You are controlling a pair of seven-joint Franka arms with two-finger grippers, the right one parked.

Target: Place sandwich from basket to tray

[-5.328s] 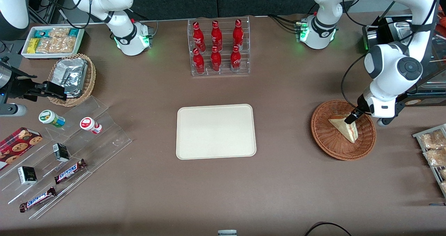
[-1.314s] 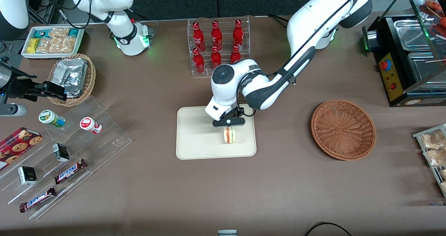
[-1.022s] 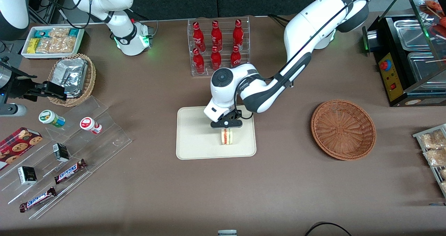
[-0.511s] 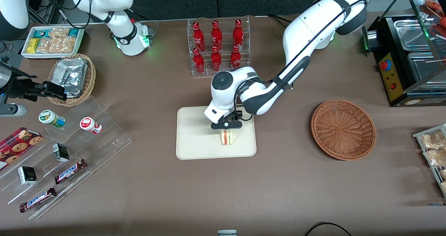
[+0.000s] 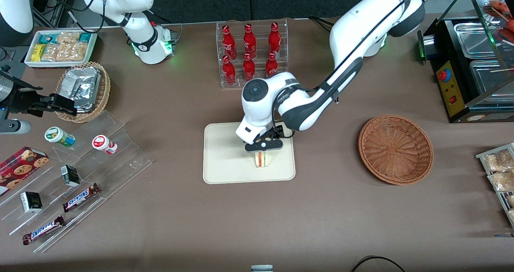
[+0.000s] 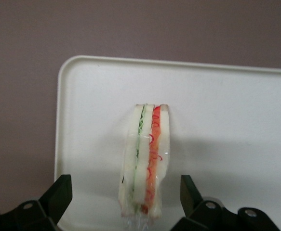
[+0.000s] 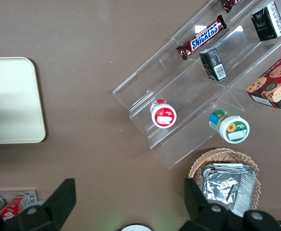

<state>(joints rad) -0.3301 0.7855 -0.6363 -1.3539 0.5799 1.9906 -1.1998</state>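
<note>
sandwich (image 6: 145, 159) on tray (image 6: 227, 96), gripper (image 6: 126, 202) fingers (image 6: 58, 195) apart

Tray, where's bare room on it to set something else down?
The tray is bare from the sandwich toward the parked arm's end, plus a narrower strip along the rim nearest the front camera. Crowded where the open gripper hangs above the sandwich.

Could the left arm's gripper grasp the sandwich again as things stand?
Probably yes: the gripper hangs open just above the sandwich, which stands on edge on the tray with nothing around it.
</note>
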